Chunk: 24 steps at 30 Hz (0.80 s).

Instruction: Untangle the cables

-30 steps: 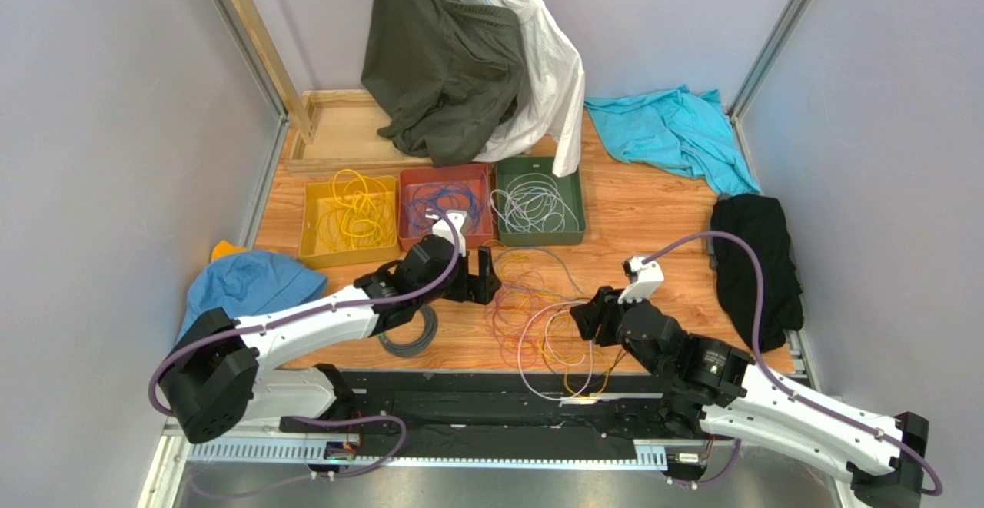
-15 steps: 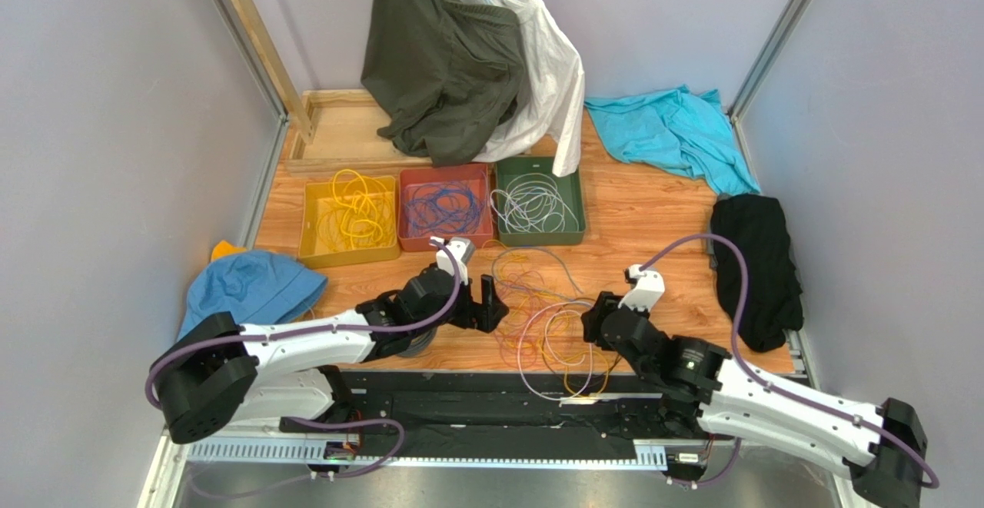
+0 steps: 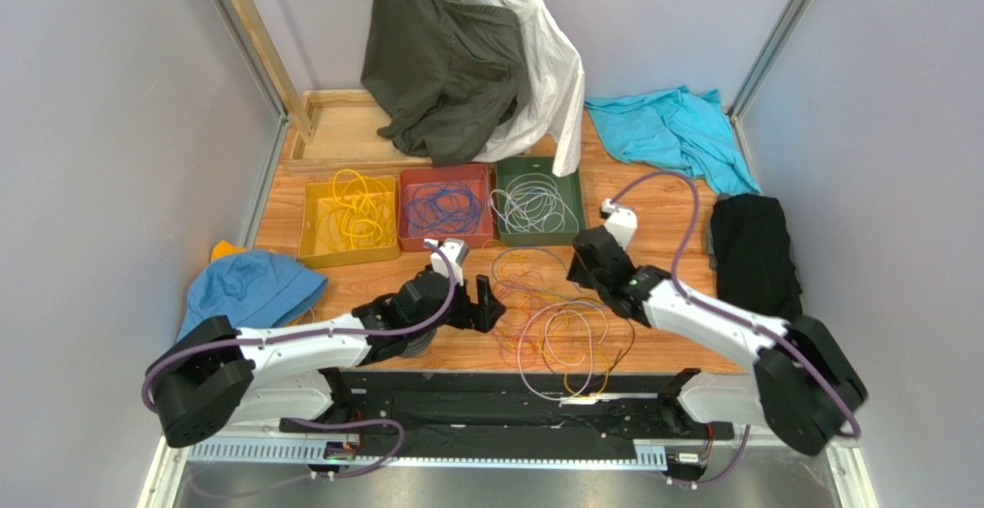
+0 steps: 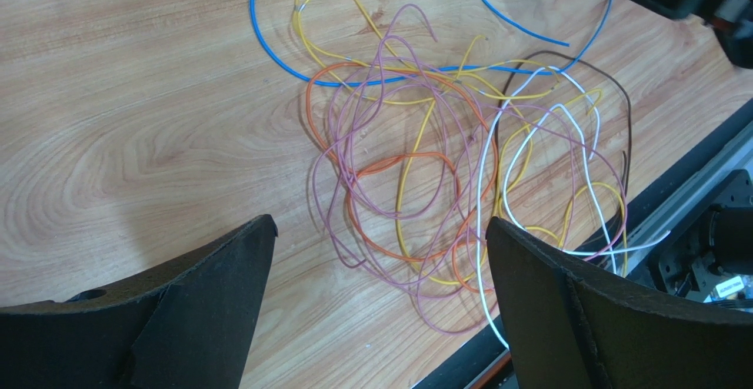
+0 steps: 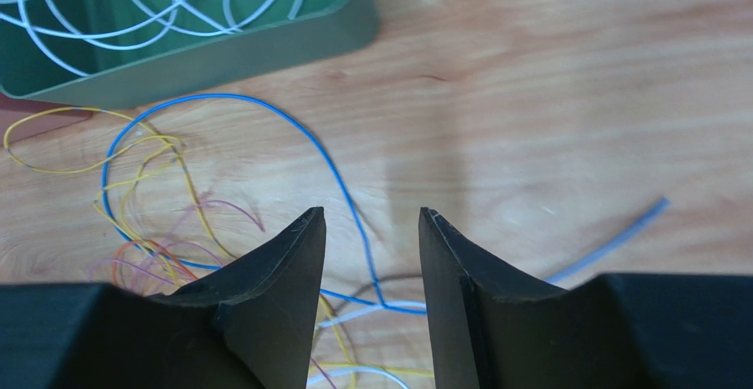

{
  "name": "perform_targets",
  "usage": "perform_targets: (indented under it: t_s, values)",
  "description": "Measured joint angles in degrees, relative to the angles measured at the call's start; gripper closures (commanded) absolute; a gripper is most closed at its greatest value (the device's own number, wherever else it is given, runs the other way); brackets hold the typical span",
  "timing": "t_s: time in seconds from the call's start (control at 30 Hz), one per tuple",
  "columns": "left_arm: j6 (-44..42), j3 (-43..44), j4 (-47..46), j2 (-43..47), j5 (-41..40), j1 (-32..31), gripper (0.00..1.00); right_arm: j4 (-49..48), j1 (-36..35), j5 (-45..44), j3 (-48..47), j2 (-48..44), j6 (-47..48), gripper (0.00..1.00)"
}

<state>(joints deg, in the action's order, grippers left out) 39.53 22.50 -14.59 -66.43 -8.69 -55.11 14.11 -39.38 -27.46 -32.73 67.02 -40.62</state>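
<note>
My right gripper (image 5: 371, 214) hangs over the far side of the cables (image 3: 554, 329), near the green bin (image 5: 265, 40). Its fingers are a narrow gap apart and hold nothing. The next move turns on the blue cable (image 5: 332, 170). It arcs out from beside the bin and runs straight into that gap, its length lying roughly along my reach, so the fingers would close across its width. I judge that a short drop and a squeeze is all it calls for.

My left gripper (image 4: 378, 224) sits at the left of the heap, fingers spread wide and empty. The purple, orange, yellow and white loops lie ahead of it, framed by its 2 fingers. Of my 2 arms, the right is nearer the blue strand. The left looks better placed to pin the heap while I pull.
</note>
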Motion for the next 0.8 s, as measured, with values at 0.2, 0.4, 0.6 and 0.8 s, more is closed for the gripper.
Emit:
perform_targets:
  t_s: [0.2,0.4,0.6,0.8]
  values:
    - [0.0,-2.0,-0.2,1.4,-0.5,0.0,0.02,-2.9,0.2,5.7,-10.4,15.0,5.4,0.56]
    - [0.0,-2.8,0.2,3.1,-0.9,0.0,0.02,-4.5,0.2,6.4,-15.3,25.5,8.3,0.57]
    - [0.0,-3.1,0.5,5.6,-1.1,0.0,0.02,-4.1,0.3,5.3,-14.1,25.9,8.8,0.57]
    - [0.0,-3.1,0.4,5.1,-1.3,0.0,0.02,-3.5,0.3,4.7,-8.9,21.0,8.7,0.56]
